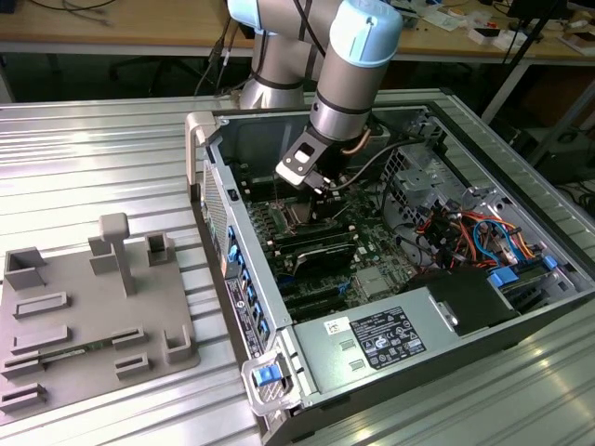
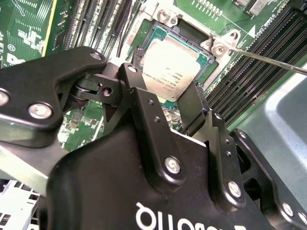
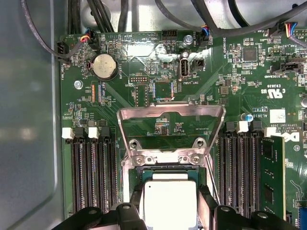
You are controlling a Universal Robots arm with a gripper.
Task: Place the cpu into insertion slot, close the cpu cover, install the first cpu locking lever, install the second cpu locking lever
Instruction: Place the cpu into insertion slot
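Grey metal bench point(image 1: 93, 158), open computer case point(image 1: 244, 316). Narrow claw point(image 3: 170, 211) pinching cpu point(image 2: 175, 72) at insertion slot point(image 3: 165, 168). Hinged cpu cover point(image 3: 171, 112) up. Risk: chip tilts, sits crooked, bends tiny pins.

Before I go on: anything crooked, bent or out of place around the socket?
Nothing stands out. The cpu sits square over the insertion slot at the tool, and the cpu cover is hinged open and looks straight. I cannot tell whether the chip is fully seated.
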